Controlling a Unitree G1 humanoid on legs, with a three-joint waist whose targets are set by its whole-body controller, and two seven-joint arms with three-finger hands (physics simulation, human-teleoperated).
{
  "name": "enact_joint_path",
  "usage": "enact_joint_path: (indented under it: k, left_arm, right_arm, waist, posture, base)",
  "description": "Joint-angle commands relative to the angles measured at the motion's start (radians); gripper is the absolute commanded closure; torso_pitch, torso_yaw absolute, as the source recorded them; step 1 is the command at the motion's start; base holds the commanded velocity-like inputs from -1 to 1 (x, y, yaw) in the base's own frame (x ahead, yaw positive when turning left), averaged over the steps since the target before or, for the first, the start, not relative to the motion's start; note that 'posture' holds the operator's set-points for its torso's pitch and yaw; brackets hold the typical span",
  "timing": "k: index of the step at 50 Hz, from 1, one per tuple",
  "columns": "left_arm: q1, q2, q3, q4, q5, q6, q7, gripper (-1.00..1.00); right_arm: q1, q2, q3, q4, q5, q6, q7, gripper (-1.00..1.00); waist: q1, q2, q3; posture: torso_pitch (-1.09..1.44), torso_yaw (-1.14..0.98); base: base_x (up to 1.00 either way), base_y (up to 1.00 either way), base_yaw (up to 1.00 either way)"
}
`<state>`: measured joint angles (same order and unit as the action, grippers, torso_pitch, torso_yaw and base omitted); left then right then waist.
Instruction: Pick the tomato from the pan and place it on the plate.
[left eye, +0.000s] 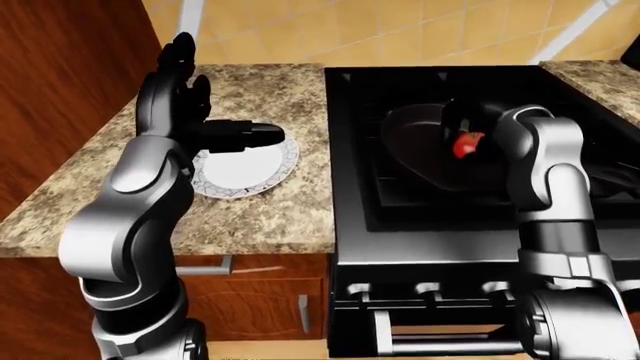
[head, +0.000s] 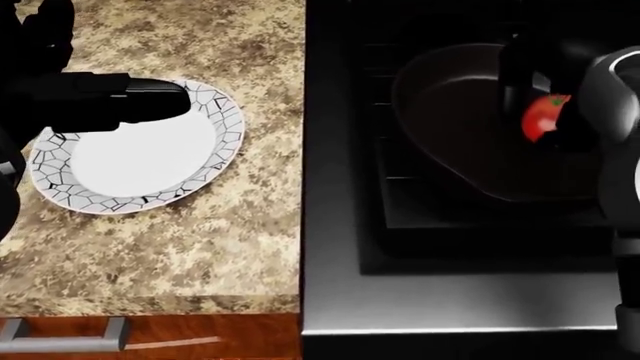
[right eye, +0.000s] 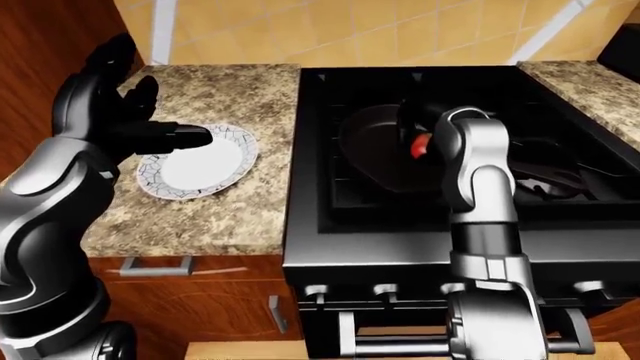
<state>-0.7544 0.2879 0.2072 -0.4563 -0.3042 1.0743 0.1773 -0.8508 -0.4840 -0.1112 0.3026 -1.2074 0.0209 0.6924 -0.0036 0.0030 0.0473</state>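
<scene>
The right hand pinches the tomato over the pan, its dark fingers hard to separate from the black stove. Left of the pan, the left hand is spread above the plate on the tabletop, hiding part of its rim.

Granite counter, plate, stove, pan

The right hand is a dark mass against the black pan, so its fingers cannot be told apart, and it hides part of the tomato. The left hand covers the top-left rim of the plate in the head view, whose left edge cuts the hand off. The stove's burners are too dark to make out.
</scene>
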Motion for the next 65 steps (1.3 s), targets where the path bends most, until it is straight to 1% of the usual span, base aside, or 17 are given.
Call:
enact_joint_path:
  k: [1,5,6,7,14,23,28,31,35,49,53,59,65]
  left_arm:
    - [-0.031,0.011,0.008,-0.024,-0.003,-0.028,0.003,-1.00]
    - [-0.032,0.014,0.006,-0.019,-0.007,-0.032,0.006,-1.00]
    - [-0.033,0.015,0.007,-0.020,-0.008,-0.032,0.007,-1.00]
    - [-0.031,0.016,0.008,-0.023,-0.009,-0.030,0.008,-1.00]
    - [-0.040,0.025,0.018,-0.025,-0.023,-0.022,0.014,-1.00]
    - [-0.047,0.044,0.031,-0.020,-0.048,-0.021,0.025,-1.00]
    - [-0.045,0.051,0.035,-0.026,-0.058,-0.020,0.030,-1.00]
    - [-0.051,0.066,0.052,-0.022,-0.069,-0.017,0.032,-1.00]
    - [-0.052,0.071,0.051,-0.023,-0.080,-0.018,0.040,-1.00]
    - [-0.057,0.094,0.065,-0.024,-0.118,-0.011,0.058,-1.00]
    - [-0.057,0.098,0.069,-0.026,-0.129,-0.010,0.065,-1.00]
    - [-0.058,0.105,0.069,-0.025,-0.141,-0.011,0.073,-1.00]
    - [-0.067,0.112,0.070,-0.016,-0.150,-0.012,0.078,-1.00]
  right_arm:
    - [-0.040,-0.015,-0.016,-0.030,0.000,-0.001,-0.035,0.43]
    - [-0.063,-0.016,-0.011,-0.009,0.000,0.000,-0.044,0.44]
    - [-0.072,-0.017,-0.010,-0.008,0.000,0.001,-0.041,0.58]
    - [-0.081,-0.016,-0.009,0.001,0.000,0.002,-0.046,0.59]
    - [-0.192,-0.007,0.010,0.059,0.001,0.016,-0.037,0.58]
    - [-0.312,0.021,0.035,0.151,-0.004,0.021,-0.056,0.58]
    - [-0.384,0.051,0.054,0.222,-0.005,0.027,-0.079,0.58]
    - [-0.447,0.077,0.068,0.294,-0.005,0.032,-0.108,0.58]
    - [-0.511,0.112,0.083,0.369,0.000,0.040,-0.140,0.58]
    - [-0.710,0.240,0.129,0.651,0.048,0.058,-0.293,0.64]
    - [-0.755,0.268,0.141,0.697,0.060,0.060,-0.311,0.65]
    - [-0.799,0.292,0.151,0.736,0.070,0.059,-0.324,0.65]
    - [-0.827,0.354,0.154,0.771,0.103,0.072,-0.360,0.65]
  waist:
    - [0.000,-0.003,-0.030]
    - [0.000,-0.002,-0.030]
    - [0.000,-0.002,-0.030]
    - [0.000,-0.002,-0.030]
    - [-0.003,0.003,-0.029]
    - [-0.004,0.008,-0.026]
    - [-0.005,0.012,-0.026]
    - [-0.006,0.015,-0.025]
    - [-0.008,0.020,-0.024]
    - [-0.012,0.035,-0.021]
    - [-0.013,0.039,-0.020]
    - [-0.014,0.044,-0.017]
    - [-0.016,0.048,-0.016]
  posture:
    - [0.00,0.00]
    - [0.00,0.00]
    - [0.00,0.00]
    - [0.00,0.00]
    - [0.00,0.00]
    - [0.00,0.00]
    - [0.00,0.00]
    - [0.00,0.00]
    - [0.00,0.00]
    - [0.00,0.00]
    - [0.00,0.00]
    - [0.00,0.00]
    - [0.00,0.00]
  base:
    - [0.00,0.00,0.00]
    - [0.00,0.00,0.00]
    - [0.00,0.00,0.00]
    - [0.00,0.00,0.00]
    - [0.00,0.00,0.00]
    - [0.00,0.00,0.00]
    - [0.00,0.00,0.00]
    - [0.00,0.00,0.00]
    - [0.00,0.00,0.00]
    - [0.00,0.00,0.00]
    - [0.00,0.00,0.00]
    - [0.00,0.00,0.00]
    - [0.00,0.00,0.00]
